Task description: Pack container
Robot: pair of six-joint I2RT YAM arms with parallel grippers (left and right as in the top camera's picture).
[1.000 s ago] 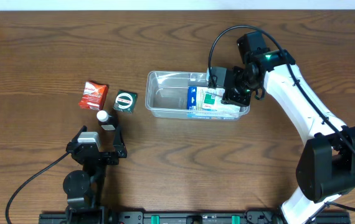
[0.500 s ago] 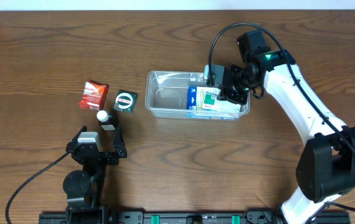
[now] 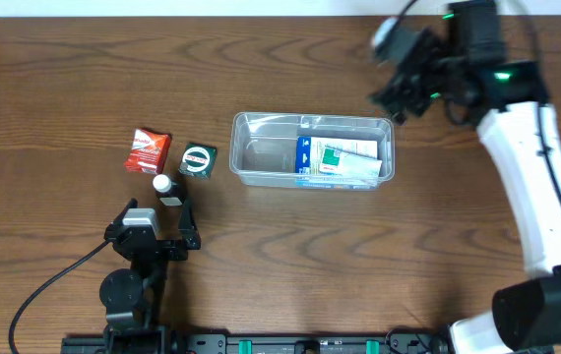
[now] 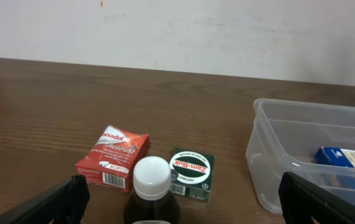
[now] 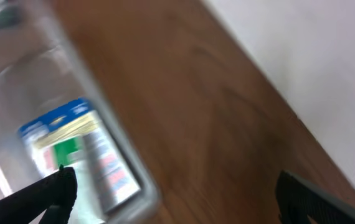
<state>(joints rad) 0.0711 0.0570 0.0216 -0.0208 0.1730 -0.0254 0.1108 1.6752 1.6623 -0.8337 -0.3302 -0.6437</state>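
The clear container lies mid-table and holds a blue box and a white-and-green box in its right half. My right gripper is open and empty, raised above the table behind the tub's right end. Its wrist view is blurred and shows the tub's corner and the boxes at the lower left, with wide jaws. My left gripper rests open near the front edge. A dark bottle with a white cap stands just ahead of its fingers, untouched.
A red packet and a green Zam-Buk box lie left of the tub, behind the bottle. The left wrist view shows them with the tub's wall to the right. A white wall borders the table's far edge.
My right gripper opened and rose out of the tub, swinging back and to the right, leaving the white-and-green box inside. The left arm has not moved.
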